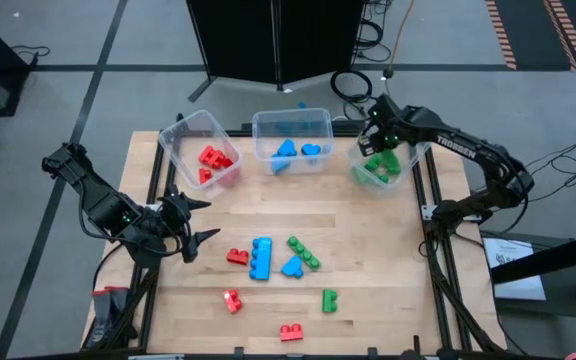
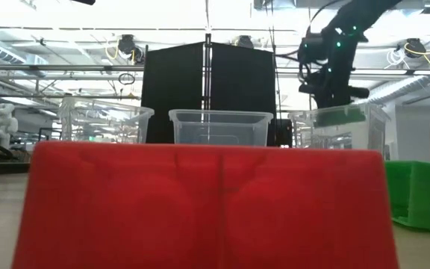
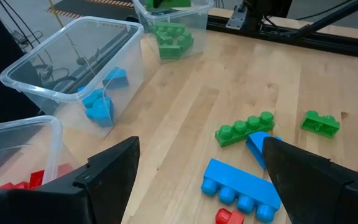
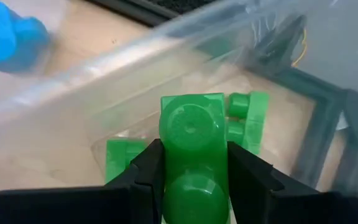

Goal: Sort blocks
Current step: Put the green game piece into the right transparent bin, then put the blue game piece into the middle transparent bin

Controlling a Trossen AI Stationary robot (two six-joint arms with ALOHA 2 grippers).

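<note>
Three clear bins sit along the far edge of the table (image 1: 368, 240), and your right gripper (image 1: 380, 148) hangs over the right bin (image 1: 360, 172), its fingers clamped narrow on a green block (image 4: 191, 146); the block sits straight above the green pile (image 1: 378, 170) already in that bin, so the coming move, as I judge it, turns only on letting go downward; no sideways travel is needed. Your left gripper (image 1: 190, 222) waits near the left edge with its fingers spread wide and empty; it is much the nearer arm to the loose blocks mid-table. Closest to it lie a red block (image 1: 237, 257) and the long blue block (image 1: 260, 258), whose long axis runs near to far; the long green block (image 1: 304, 253) lies further right, slanted. Only the right wrist view shows the grip itself; the view from overhead shows the spread of leftovers; at table height a red block (image 2: 200, 209) up close fills most of the frame.
</note>
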